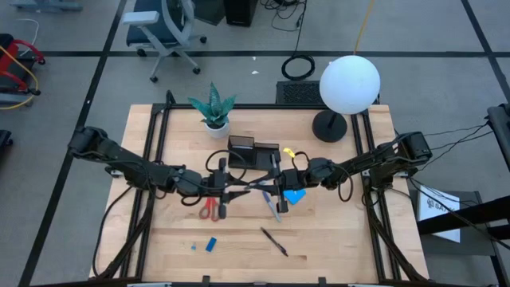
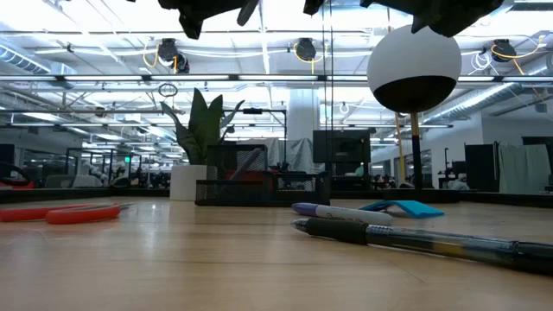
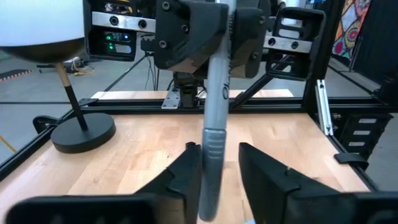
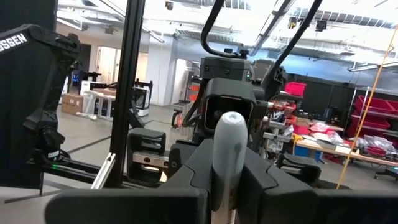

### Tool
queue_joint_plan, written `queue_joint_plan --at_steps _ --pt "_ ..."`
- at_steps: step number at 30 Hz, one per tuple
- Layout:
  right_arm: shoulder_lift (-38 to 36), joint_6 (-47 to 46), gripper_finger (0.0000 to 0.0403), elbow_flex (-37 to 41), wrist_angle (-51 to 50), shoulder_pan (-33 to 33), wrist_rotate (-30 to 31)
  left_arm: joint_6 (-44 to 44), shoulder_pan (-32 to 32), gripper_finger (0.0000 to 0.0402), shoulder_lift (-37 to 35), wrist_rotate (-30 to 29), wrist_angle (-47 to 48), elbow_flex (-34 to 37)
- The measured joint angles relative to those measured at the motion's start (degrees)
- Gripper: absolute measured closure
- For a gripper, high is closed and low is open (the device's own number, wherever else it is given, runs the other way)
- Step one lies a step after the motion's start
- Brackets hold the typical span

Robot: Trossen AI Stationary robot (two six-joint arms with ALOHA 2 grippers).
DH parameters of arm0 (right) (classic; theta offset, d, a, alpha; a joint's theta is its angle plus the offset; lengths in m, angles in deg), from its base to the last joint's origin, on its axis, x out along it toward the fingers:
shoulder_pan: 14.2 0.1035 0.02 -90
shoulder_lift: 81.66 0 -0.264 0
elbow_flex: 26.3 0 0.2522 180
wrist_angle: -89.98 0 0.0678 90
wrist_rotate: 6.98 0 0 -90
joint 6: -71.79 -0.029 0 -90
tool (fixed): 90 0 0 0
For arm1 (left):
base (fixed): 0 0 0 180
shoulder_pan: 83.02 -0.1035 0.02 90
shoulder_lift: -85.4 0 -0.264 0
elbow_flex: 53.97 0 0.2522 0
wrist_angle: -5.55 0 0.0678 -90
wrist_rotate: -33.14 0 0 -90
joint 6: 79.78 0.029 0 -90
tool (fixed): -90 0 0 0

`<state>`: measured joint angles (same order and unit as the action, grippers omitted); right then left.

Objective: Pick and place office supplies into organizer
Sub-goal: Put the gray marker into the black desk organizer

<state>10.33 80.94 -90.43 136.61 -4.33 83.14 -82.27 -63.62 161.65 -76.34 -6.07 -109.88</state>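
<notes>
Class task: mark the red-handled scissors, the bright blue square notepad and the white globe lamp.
Red-handled scissors (image 1: 209, 209): high view, on the handles.
Bright blue square notepad (image 1: 296, 195): high view, on its top face.
White globe lamp (image 1: 350, 83): high view, on the globe.
</notes>
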Motion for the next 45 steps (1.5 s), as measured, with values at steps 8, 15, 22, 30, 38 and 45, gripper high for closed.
queue_joint_plan --at_steps 8,15,22,30,38,45 --pt "-1.9 0.26 0.0378 0.0 -3.47 -0.04 2.86 -0.87 0.61 0.0217 -4.39 0.32 4.87 0.02" --pt "-5.65 4.62 0.0378 2.05 -10.82 -1.25 7.42 -0.83 2.27 0.0201 -10.2 -4.09 11.82 0.02" --pt "-6.12 3.92 0.0378 4.74 -10.95 -7.15 7.15 -0.58 3.23 0.0222 -13.35 -16.78 17.98 0.07" --pt "-5.84 -0.08 0.0378 6.61 -10.51 -13.92 -0.24 0.68 1.14 0.0242 -13.36 -16.8 15.88 0.07" --pt "-5.8 0.94 0.0378 8.3 -7.11 -17.72 -2.51 -3.87 0.97 0.0241 -11.82 -15.09 17.19 0.07" --pt "-3.15 1.24 0.0378 8.31 -1.34 -20.83 -5.16 -6.73 1.47 0.024 -8.21 -13.53 15.85 0.07"
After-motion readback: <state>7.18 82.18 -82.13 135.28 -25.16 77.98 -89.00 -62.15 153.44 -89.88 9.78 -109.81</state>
